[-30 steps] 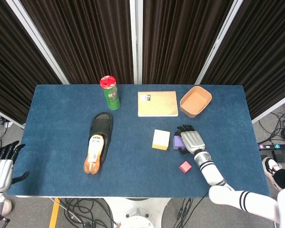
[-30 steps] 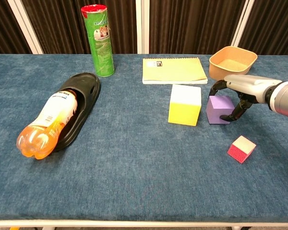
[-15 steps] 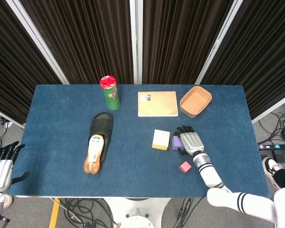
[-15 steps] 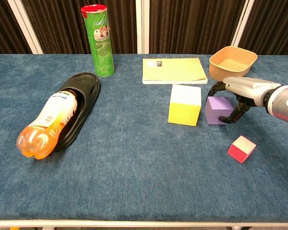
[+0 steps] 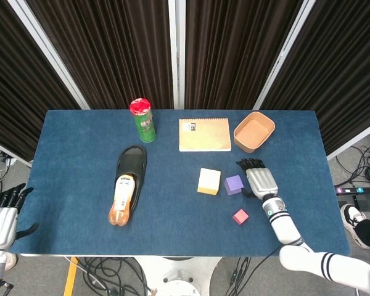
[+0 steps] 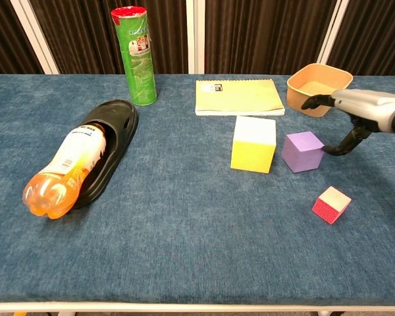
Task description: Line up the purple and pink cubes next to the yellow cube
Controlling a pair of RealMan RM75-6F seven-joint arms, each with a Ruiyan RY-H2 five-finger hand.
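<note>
Purple cube (image 6: pixel 303 151) sits right of centre, just beside yellow cube (image 6: pixel 253 143), lined up. Right hand (image 6: pixel 355 113) released, fingers apart, holding nothing. Pink cube (image 6: pixel 331 204) lower right, apart, unplaced. Left hand (image 5: pixel 3 217) idle, open, lower left

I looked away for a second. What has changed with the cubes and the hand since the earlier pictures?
The right hand let go of the purple cube and drew back to the right, fingers apart. The purple cube now stands free beside the yellow cube. The pink cube, bottle and left hand stayed put.
</note>
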